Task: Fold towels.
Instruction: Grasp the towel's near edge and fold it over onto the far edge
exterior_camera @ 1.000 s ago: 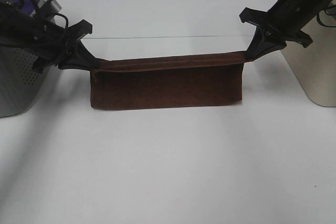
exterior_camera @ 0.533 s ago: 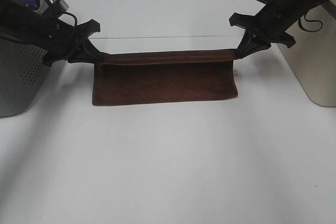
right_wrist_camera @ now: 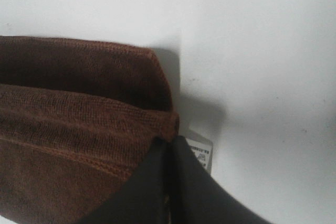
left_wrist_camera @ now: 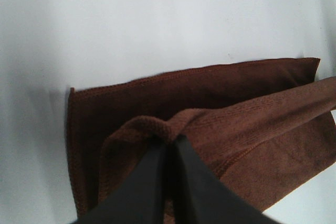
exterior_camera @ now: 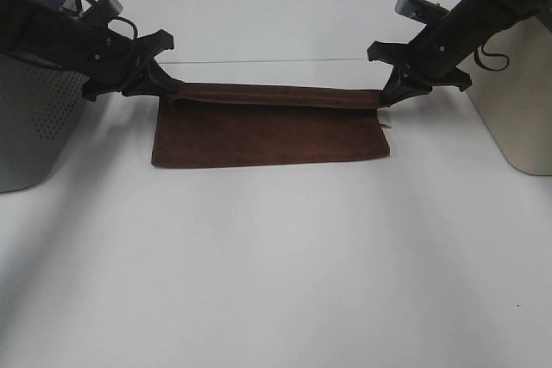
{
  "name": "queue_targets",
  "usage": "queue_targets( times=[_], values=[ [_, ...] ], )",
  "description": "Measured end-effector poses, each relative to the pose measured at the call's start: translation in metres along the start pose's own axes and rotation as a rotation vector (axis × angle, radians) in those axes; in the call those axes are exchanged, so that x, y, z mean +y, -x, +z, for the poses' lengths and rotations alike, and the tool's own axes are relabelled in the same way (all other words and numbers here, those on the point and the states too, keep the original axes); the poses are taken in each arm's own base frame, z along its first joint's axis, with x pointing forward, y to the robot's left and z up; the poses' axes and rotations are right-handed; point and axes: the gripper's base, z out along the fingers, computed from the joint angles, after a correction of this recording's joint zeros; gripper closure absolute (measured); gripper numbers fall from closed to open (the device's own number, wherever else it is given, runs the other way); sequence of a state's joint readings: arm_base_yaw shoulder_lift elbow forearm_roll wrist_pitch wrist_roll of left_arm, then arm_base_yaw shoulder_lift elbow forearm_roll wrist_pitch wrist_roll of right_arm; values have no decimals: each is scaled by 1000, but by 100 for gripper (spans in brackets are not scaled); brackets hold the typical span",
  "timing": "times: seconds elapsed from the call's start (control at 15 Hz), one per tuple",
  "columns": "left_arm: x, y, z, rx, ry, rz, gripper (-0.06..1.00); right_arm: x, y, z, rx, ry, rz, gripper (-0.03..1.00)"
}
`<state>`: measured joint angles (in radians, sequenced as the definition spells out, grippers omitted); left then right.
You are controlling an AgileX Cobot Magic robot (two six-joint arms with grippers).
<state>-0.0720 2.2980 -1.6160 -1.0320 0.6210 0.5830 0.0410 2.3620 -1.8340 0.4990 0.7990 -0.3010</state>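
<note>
Reddish-brown terry towel (exterior_camera: 267,135): 1 item, lying centre-rear on the white table (exterior_camera: 276,256). Its near part lies flat; its far edge is raised and drawn taut.
Left gripper (exterior_camera: 166,90): jaws closed, pinching the far left corner.
Right gripper (exterior_camera: 384,97): jaws closed, pinching the far right corner beside the white tag (right_wrist_camera: 202,153).
Purpose, as judged: 2 matched corner holds carry the edge level, so the fold lands square.

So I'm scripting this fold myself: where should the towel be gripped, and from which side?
At the two corners of one edge, each pinched from its own outer side, as the left gripper and right gripper do. The towel is limp and wide, so holding both ends probably lets that edge lift straight without sagging.
</note>
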Motion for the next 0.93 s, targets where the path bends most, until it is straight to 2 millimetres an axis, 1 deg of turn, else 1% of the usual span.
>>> queue_targets(
  times=[0.13, 0.2, 0.33, 0.4, 0.47, 0.67, 0.73, 0.8, 0.93],
  values=[
    [3, 0, 2, -10, 13, -1, 91, 1, 3, 1, -35, 3, 6, 95],
    [6, -2, 6, -7, 21, -6, 88, 1, 4, 1, -38, 2, 2, 95],
    [14, -5, 11, 8, 38, -5, 76, -1, 5, 1, -48, -11, -6, 91],
    [15, -4, 10, 5, 43, -4, 70, -2, 5, 0, -49, -15, -6, 89],
    [16, -4, 10, 3, 44, -4, 65, -3, 5, 0, -51, -17, -5, 87],
    [16, -4, 10, 1, 46, -3, 62, -2, 5, 0, -55, -7, 3, 80],
    [16, -4, 10, 0, 47, -3, 60, -2, 6, -1, -61, 2, 14, 74],
    [16, -4, 10, -1, 47, -3, 56, -2, 6, -1, -65, 14, 25, 66],
    [14, -2, 7, -7, 44, 0, 36, 1, 7, -2, -69, 32, 38, 43]
  ],
)
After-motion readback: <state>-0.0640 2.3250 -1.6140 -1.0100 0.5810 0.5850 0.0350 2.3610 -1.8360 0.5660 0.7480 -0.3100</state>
